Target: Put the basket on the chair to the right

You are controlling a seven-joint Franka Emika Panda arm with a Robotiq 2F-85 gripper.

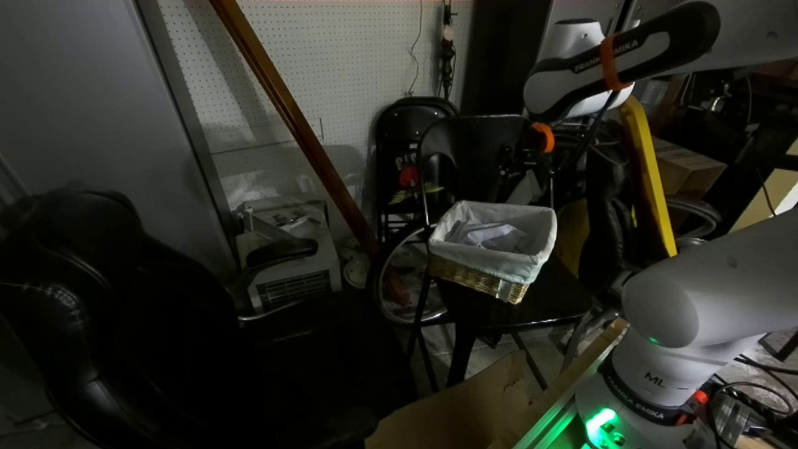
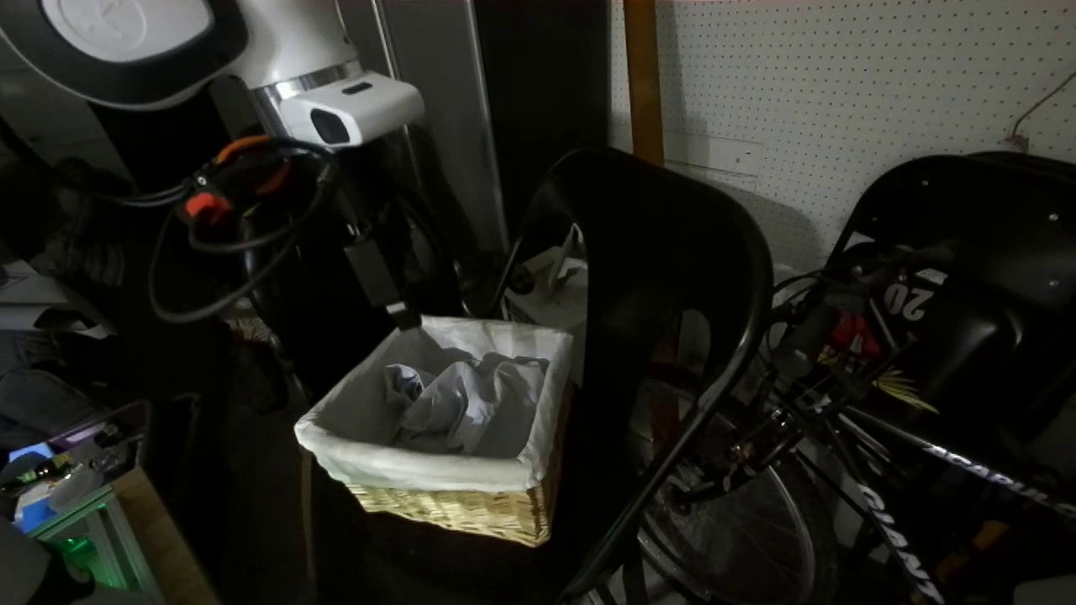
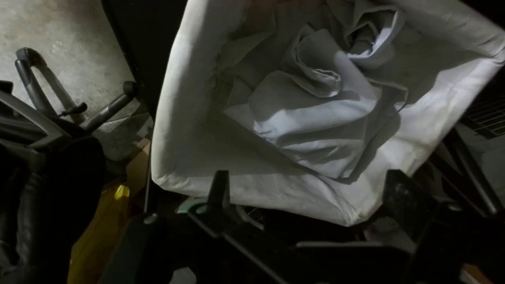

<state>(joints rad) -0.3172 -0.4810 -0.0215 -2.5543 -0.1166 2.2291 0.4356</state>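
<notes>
Two dark fingers (image 3: pixel 220 191) of the gripper (image 3: pixel 309 185) stood spread wide in the wrist view, released, with a corner of the basket (image 1: pixel 477 279) showing between them in the picture; whether either finger touched its edge could not be told. The basket, woven wicker with a white lining (image 2: pixel 420 466) folded over its rim, sat upright on the seat of the black chair (image 1: pixel 552 302), close to the backrest. Crumpled pale cloth (image 2: pixel 471 403) lay inside it. In an exterior view the robot arm (image 2: pixel 303 38) hung at the upper left, and a dark tip of the gripper reached down to a far corner of the basket, touching or just beside it, too dim to say which. An orange band (image 1: pixel 609 62) was wrapped around the arm, and a green light (image 1: pixel 601 421) glowed at its base. A bulky black armchair (image 1: pixel 87 299) filled the lower left of an exterior view, with a white boxy machine (image 1: pixel 293 277) beyond it. A wooden beam (image 1: pixel 292 118) slanted across the white pegboard (image 1: pixel 361 68), and folded black chairs (image 2: pixel 975 235) stood against that wall. A bicycle (image 2: pixel 891 538) stood behind the chair, its wheel partly hidden. Some cardboard (image 1: pixel 467 405) lay at the bottom of an exterior view, near the chair's legs.
</notes>
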